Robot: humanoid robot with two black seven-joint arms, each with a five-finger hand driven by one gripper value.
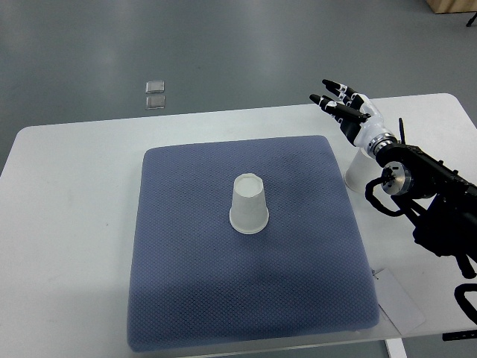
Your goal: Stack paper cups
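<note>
From the top view, one paper cup stood upside down near the middle of the blue mat on the white table. The right hand hovered over the table's far right edge, fingers spread and empty, above a second cup beside the mat's right edge.

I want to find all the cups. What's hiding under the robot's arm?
A second paper cup stands on the white table beside the blue mat, under the right hand. The arm covers part of its top, so its full shape is hidden.
</note>
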